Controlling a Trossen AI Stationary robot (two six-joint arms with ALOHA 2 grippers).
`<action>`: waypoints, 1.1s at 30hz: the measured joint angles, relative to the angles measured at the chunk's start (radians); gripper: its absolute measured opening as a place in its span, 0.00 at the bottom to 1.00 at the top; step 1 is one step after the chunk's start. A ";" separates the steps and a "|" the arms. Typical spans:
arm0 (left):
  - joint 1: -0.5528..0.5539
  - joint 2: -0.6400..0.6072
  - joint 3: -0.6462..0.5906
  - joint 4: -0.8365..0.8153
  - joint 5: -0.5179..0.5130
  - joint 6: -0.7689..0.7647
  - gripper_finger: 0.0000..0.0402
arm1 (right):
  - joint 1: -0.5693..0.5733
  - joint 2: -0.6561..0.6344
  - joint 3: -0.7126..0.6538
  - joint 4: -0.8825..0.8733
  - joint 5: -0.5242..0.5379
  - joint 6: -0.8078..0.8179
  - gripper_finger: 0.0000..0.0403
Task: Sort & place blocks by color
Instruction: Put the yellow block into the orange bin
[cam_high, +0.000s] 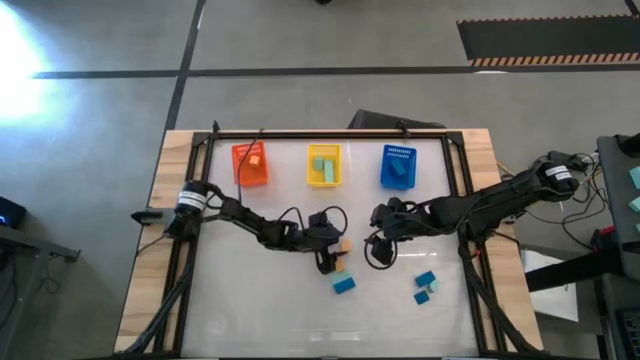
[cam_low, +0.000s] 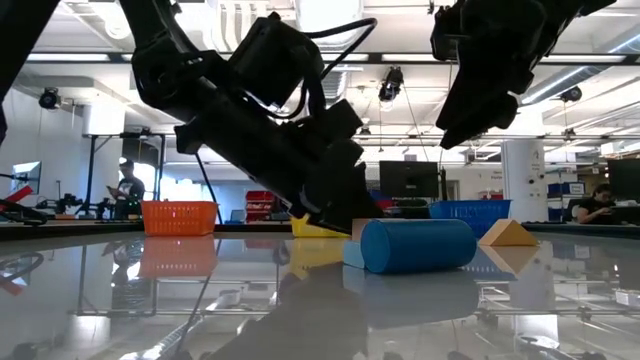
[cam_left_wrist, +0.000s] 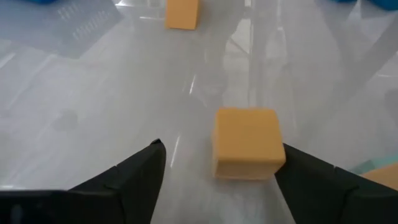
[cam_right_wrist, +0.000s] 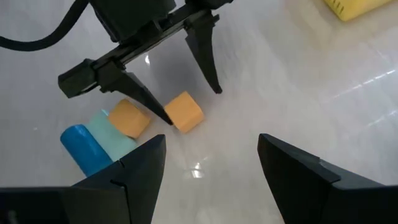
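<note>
Fingers of the left gripper (cam_left_wrist: 214, 171) spread wide, straddling an orange cube (cam_left_wrist: 245, 142) w/ no contact yet; cube sits nearer one finger, so closing should catch it square-on. Cube is mid-table, plain matte orange w/ no long axis, just beside a 2nd orange block (cam_right_wrist: 129, 118), teal block (cam_right_wrist: 111, 138) & blue cylinder (cam_right_wrist: 82, 147). Right gripper (cam_right_wrist: 211, 163) also wide, empty, hovering near; left arm is the closer one.

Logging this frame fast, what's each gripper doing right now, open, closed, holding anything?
Left gripper: open, fingers astride an orange cube on the table, not yet gripping it.
Right gripper: open, holding nothing, hovering near the same cube.
</note>
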 joint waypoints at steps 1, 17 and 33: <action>0.001 0.000 0.000 -0.005 -0.002 0.000 0.65 | 0.000 0.000 0.000 0.000 0.002 0.000 0.61; 0.001 -0.006 0.001 -0.005 -0.033 0.079 0.29 | 0.000 0.000 0.000 0.000 0.103 -0.001 0.61; 0.011 -0.243 -0.055 -0.290 -0.147 0.137 0.32 | 0.001 0.000 0.000 -0.015 0.078 0.000 0.60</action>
